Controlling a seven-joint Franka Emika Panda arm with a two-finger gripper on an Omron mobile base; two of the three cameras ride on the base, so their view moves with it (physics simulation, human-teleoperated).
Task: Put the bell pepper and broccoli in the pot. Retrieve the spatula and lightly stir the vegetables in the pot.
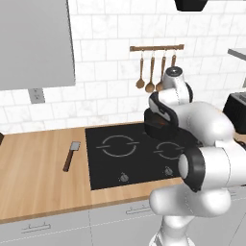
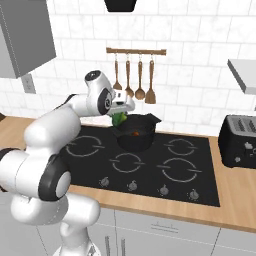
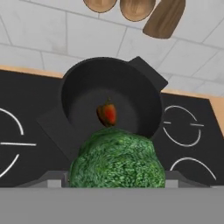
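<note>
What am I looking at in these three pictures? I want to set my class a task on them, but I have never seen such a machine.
It is a rendered kitchen with a white robot arm ending in a two-finger gripper. Two pictures come from cameras behind the arm, to its left and right; the third looks along the gripper itself. The gripper holds a bright green lumpy broccoli piece above the near rim of a squat black pot standing on the black hob. A small red-orange bell pepper piece already lies in the pot. On the wooden counter, left of the hob, lies a spatula with a grey blade and brown handle. Wooden utensils hang on the wall; a dark toaster stands at the right.
</note>
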